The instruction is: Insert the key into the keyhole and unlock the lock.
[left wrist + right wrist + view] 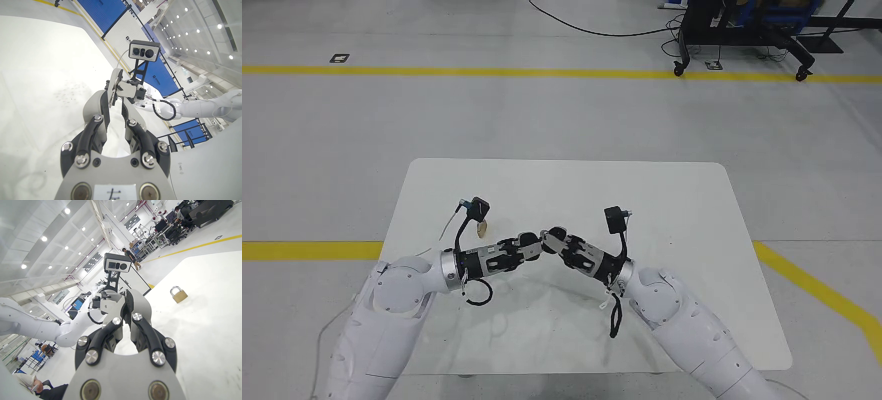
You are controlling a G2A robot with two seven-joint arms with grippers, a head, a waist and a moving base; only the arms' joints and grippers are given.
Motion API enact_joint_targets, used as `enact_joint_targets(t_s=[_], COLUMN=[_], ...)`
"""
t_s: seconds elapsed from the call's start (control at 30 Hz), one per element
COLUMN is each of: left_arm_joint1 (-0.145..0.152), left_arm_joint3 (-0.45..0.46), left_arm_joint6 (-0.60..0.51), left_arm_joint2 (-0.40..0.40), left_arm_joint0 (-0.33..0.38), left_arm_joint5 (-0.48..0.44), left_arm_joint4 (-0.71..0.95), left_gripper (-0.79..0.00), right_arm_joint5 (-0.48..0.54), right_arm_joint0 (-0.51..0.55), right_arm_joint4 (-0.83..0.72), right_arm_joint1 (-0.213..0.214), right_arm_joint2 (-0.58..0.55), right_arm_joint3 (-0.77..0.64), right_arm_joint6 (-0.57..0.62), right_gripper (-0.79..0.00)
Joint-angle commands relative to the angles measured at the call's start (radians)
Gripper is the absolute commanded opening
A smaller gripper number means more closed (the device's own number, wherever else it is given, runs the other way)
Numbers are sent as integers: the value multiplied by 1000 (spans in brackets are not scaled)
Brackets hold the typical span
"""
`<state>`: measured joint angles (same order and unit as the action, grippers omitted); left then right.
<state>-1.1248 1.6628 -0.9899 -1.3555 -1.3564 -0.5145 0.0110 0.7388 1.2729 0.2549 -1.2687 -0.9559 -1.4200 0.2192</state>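
A brass padlock (480,228) with a silver shackle lies on the white table (662,200) near its left side, also seen in the right wrist view (178,294). Both grippers meet tip to tip above the middle of the table, to the right of the padlock. My right gripper (554,238) (126,300) is shut on a flat silver key (113,94). My left gripper (534,242) (114,100) stands open with the key between its fingertips; one pad (105,108) lies close against the key. The key is hidden behind the fingers in the right wrist view.
The table's back edge runs well behind the padlock. Yellow floor lines (542,72) and a black wheeled stand (742,40) lie far beyond the table. Blue panels (162,75) stand off to one side.
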Motion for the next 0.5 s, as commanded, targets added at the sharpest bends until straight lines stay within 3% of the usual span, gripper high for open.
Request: enact_joint_targets(t_s=[0.0,0.1,0.2,0.47], left_arm_joint1=[2,4,7,14], left_arm_joint3=[0,-2,-5,-6], left_arm_joint6=[3,12,24,30], left_arm_joint2=[2,4,2,9], left_arm_joint0=[0,2,5,10], left_arm_joint5=[0,5,13,16], left_arm_joint4=[-1,0,-1,-6], left_gripper=[-671,-702,-785,-785], right_arm_joint5=[0,-3,-5,-15], right_arm_joint0=[0,1,2,4], right_arm_joint4=[-1,1,3,12], right_arm_joint1=[0,0,0,-2], right_arm_joint2=[-1,-3,-3,-3], right_arm_joint3=[-1,-2,-3,-8], right_arm_joint6=[4,6,10,18], right_gripper=[-785,-785,-785,-785])
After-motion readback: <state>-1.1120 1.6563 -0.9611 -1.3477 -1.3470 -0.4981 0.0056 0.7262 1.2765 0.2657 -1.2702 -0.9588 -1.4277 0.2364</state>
